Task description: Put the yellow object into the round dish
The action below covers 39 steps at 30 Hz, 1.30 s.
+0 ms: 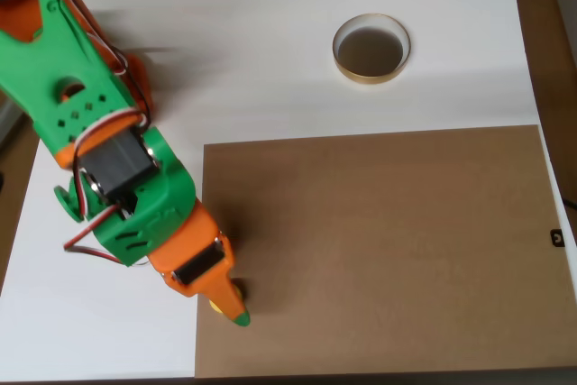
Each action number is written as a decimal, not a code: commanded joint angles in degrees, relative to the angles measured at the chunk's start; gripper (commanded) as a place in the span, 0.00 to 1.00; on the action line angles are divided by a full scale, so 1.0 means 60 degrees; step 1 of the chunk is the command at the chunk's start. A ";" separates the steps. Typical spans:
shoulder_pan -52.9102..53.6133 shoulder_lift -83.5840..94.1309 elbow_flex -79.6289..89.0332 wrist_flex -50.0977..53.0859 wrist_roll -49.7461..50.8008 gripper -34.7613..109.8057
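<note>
No readable text, brand, number or label appears anywhere in the overhead view. The one mark that comes close is a small dark tag [557, 238] at the right edge of the brown board [388, 250]; it carries a pale sign, too small and blurred to make out.
</note>
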 commanded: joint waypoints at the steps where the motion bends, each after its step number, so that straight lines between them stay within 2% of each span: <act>1: 0.0073 -0.0044 -0.0703 0.0088 -0.0073 0.44; 14: 0.0161 -0.1567 -0.1099 -0.0337 -0.0088 0.41; 22: 0.0220 -0.2153 -0.1479 -0.0439 -0.0059 0.35; 31: 0.0220 -0.2168 -0.1553 -0.0410 -0.0088 0.24; 39: 0.0234 -0.0908 -0.1172 -0.0220 -0.0103 0.24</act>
